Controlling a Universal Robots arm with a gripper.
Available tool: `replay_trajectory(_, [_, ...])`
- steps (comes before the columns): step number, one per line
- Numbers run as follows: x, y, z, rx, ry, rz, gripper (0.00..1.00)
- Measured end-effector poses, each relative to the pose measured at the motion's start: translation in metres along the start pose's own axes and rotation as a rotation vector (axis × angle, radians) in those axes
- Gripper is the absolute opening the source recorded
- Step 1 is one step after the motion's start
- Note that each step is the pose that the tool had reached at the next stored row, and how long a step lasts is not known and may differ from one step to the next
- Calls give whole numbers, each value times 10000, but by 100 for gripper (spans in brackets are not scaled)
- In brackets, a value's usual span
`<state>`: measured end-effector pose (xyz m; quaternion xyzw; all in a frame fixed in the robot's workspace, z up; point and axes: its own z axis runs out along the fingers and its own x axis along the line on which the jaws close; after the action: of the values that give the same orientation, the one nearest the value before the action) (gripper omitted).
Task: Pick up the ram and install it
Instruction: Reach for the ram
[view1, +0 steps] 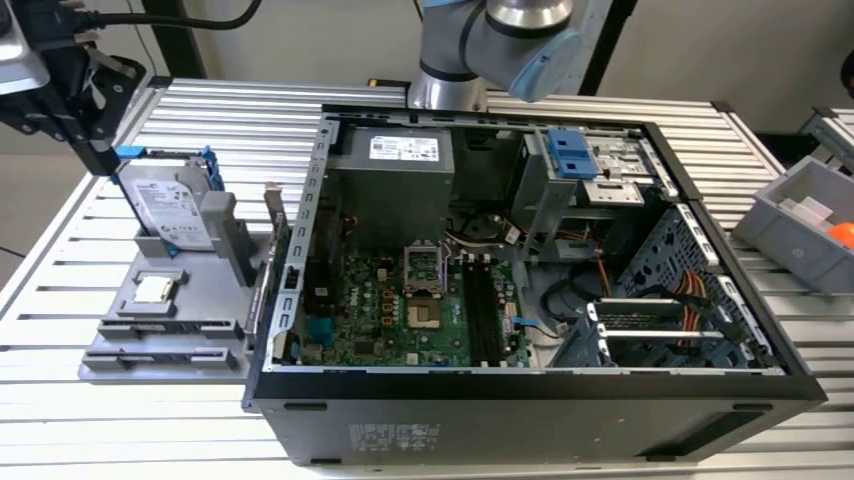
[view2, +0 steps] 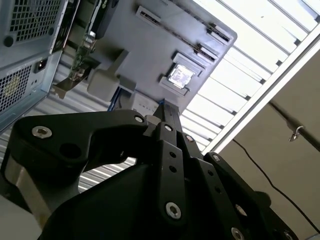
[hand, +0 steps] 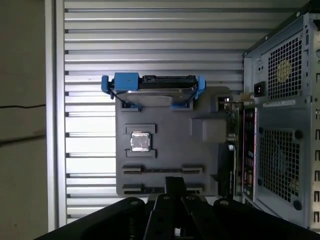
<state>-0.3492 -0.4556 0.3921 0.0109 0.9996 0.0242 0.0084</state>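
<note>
I see a plain grey tray (view1: 174, 338) on a silver table (view1: 134, 425) ribbed in even stripes. On the tray, a silver hard drive (view1: 167, 205) wears a bright blue frame (hand: 125, 82), and the square chip (view1: 154, 290) is silver too. Beside the tray, the computer case (view1: 534, 400) is black, with a green motherboard (view1: 387, 310) and a blue bracket (view1: 577, 152) inside. Above the tray, my gripper (hand: 173, 184) is matte black.

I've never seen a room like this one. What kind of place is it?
Probably a robotics lab or workshop for putting computers together. A robot arm stands at a slatted metal table, where an open computer case sits beside a grey tray holding a hard drive.
</note>
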Motion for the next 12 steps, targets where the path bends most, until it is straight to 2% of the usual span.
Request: replay_trajectory(12, [1, -122, -5, 0, 1, -9, 0])
